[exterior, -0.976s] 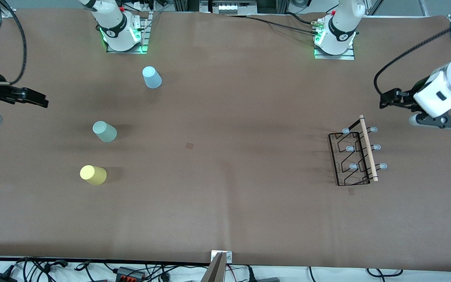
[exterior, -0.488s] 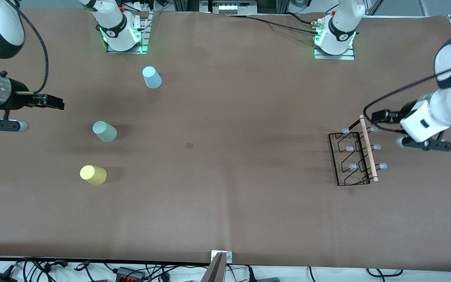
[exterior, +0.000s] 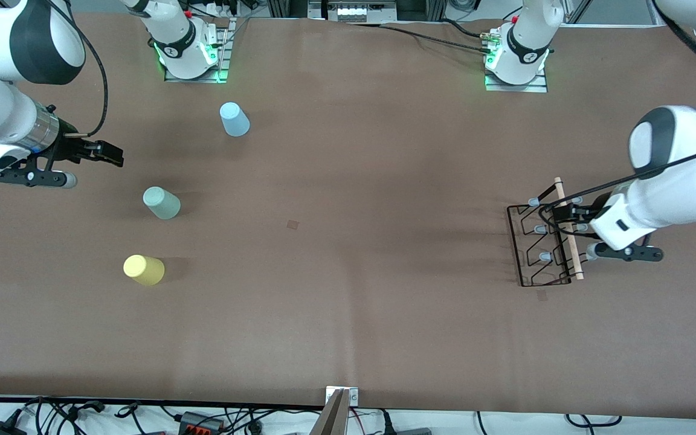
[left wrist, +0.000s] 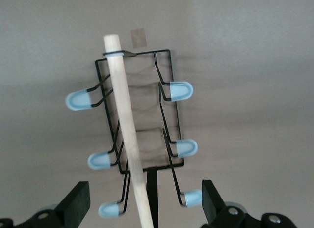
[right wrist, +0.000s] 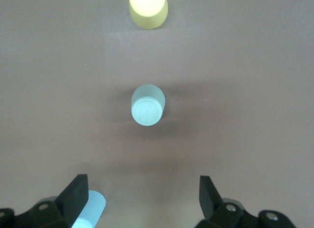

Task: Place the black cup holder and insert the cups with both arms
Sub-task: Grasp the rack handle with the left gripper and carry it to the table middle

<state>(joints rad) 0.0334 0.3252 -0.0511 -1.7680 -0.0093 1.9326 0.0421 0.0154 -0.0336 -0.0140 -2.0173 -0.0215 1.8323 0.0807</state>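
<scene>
**Left gripper lining up over the rack's wooden handle**

The black cup holder (exterior: 546,241) is standing on the desk (exterior: 348,302) toward the left arm's end, its light wooden handle (exterior: 567,229) running roughly from the robots' side toward the front camera. The left gripper (exterior: 556,212) is hovering over roughly the middle of that handle, and its fingers (left wrist: 76,203) are standing wide apart with nothing between them. In the left wrist view the handle (left wrist: 126,129) is passing down between the two fingers, slightly tilted and a little closer to one of them, so the finger line is lying across the rod's long axis. That crossing is what the coming grasp seems to depend on: a descent with a small sideways correction would probably put the rod in the middle of the gap.

The three cups are sitting upside down toward the right arm's end, well apart from the rack: the light blue cup (exterior: 234,119) closest to the robots, the pale green cup (exterior: 161,202) in the middle, the yellow cup (exterior: 143,269) nearest the front camera. The right gripper (exterior: 109,155) is hanging over bare desk between the blue and green cups, its fingers (right wrist: 73,198) also spread and empty. Its wrist view is showing the green cup (right wrist: 147,104) centred ahead of the gap, so that cup looks like its likeliest target.
</scene>
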